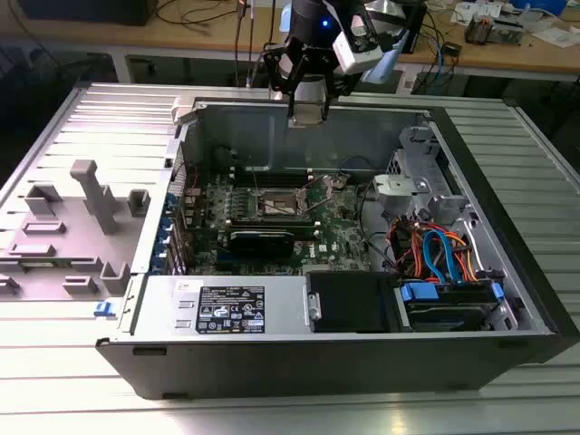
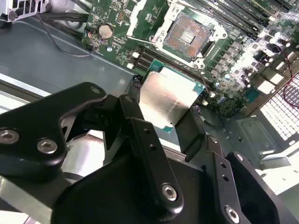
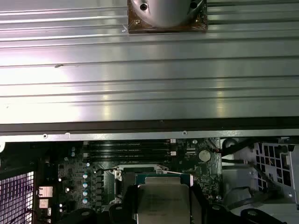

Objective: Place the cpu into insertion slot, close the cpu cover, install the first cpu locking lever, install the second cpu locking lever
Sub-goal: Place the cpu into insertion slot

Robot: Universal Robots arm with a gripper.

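My gripper (image 2: 166, 101) is shut on the cpu (image 2: 170, 91), a flat square chip with a dull grey metal face, held by two opposite edges between black fingers (image 2: 135, 93). It hangs above the motherboard, short of the insertion slot (image 2: 187, 32), whose dark centre lies bare inside a silver rim. The cpu cover (image 2: 138, 16) stands flipped open beside the slot. In the exterior view the gripper (image 1: 308, 116) hovers over the back wall of the open computer case, above and behind the slot (image 1: 283, 205). The first wrist view shows the cpu (image 3: 163, 200) between the fingers (image 3: 130, 198).
A black fan block (image 1: 263, 241) sits just in front of the socket, long memory slots (image 3: 128, 148) behind it. A power supply (image 1: 227, 308) and drive bay with coloured cables (image 1: 439, 254) fill the front and the exterior view's right. Grey fixtures (image 1: 91, 195) stand outside the case.
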